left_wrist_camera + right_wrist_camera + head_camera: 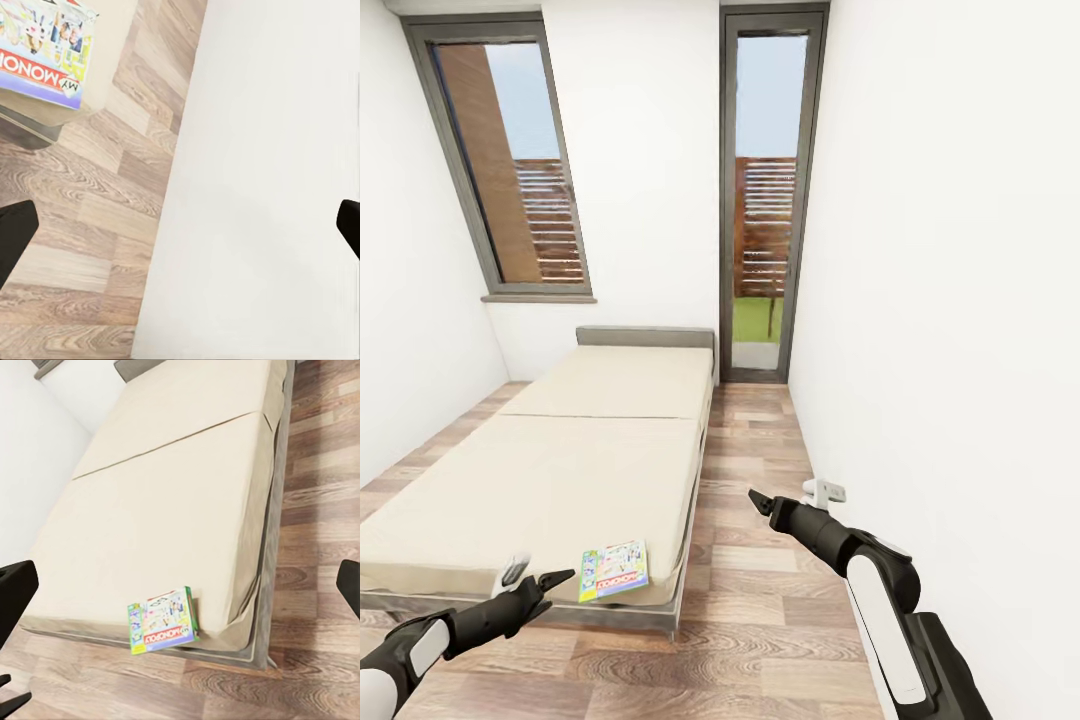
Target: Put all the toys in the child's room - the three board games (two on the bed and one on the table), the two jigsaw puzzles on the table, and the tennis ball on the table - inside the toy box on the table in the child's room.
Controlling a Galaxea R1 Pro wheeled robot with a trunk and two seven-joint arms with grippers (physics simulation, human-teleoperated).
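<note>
Where we face the low beige bed [560, 450]: one flat green-white Monopoly box [614, 570].
We log left gripper [545, 583] and right gripper [758, 499] both parted wide, empty.

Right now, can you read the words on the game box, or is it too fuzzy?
Left wrist view: white-on-red "MY MONO" lettering, the rest cut off, on the flat green-white game box reads clearly, though upside down. Right wrist view: legible but small. Head view: just a blur on the beige-mattress bed.

Bed [560, 450]: low, wide, beige mattress with a seam across its middle, dark grey frame, grey headboard at the far end. Stands on the wood-plank floor [760, 620]. On the mattress: one Monopoly board game [614, 570], flat, at the near right corner.
</note>
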